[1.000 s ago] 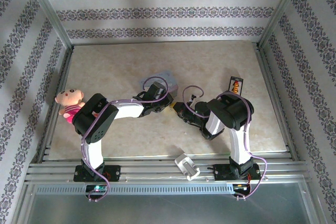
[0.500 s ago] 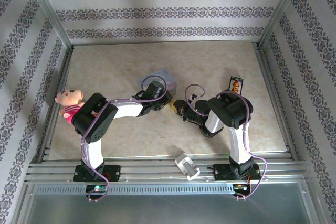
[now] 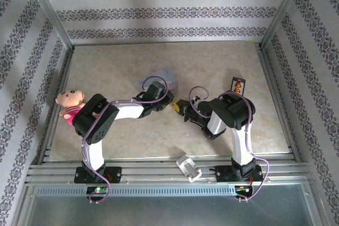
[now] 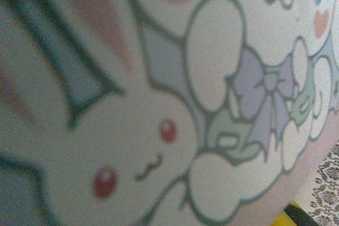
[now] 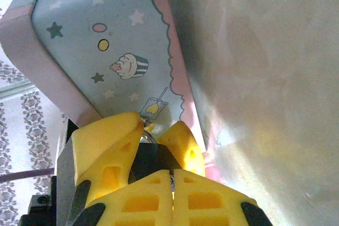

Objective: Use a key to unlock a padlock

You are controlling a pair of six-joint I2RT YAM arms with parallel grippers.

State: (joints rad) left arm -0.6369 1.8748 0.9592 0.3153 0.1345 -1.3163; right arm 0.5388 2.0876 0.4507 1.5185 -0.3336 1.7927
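Hands are nose to nose in the middle of the worktop [image 3: 132, 136], right in front of the pale tin box [image 5: 100, 41] with the cartoon stars and cupcake on it. From above, the left hand [image 3: 169, 104] comes in from one side and the right hand [image 3: 180, 110] from the other, with their tips practically touching.

Right wrist view is the useful one. The right hand's own yellow fingers [image 5: 212, 202] are pressed flat together along a single seam, so that one is closed. Whether a key is pinched in there I can't tell.

Just past them sits a second pair of yellow pads [image 5: 103, 144], apart, with a small dark block wedged between them. I read that block as the padlock [image 5: 151, 160], and those pads as the left hand clamped on it, just beside the wall of the box. There's a tiny silvery glint at its top, shackle or key, too small to call.

My guess at the step: key meeting keyhole, or already in and about to be turned. Shackle popped or not, can't say.

Next move looks fiddly. The left hand has to hold the lock dead steady while the right wrist rolls. Any sideways push could lever that tiny thing out of the pads. The box crowding in behind leaves little room for it.
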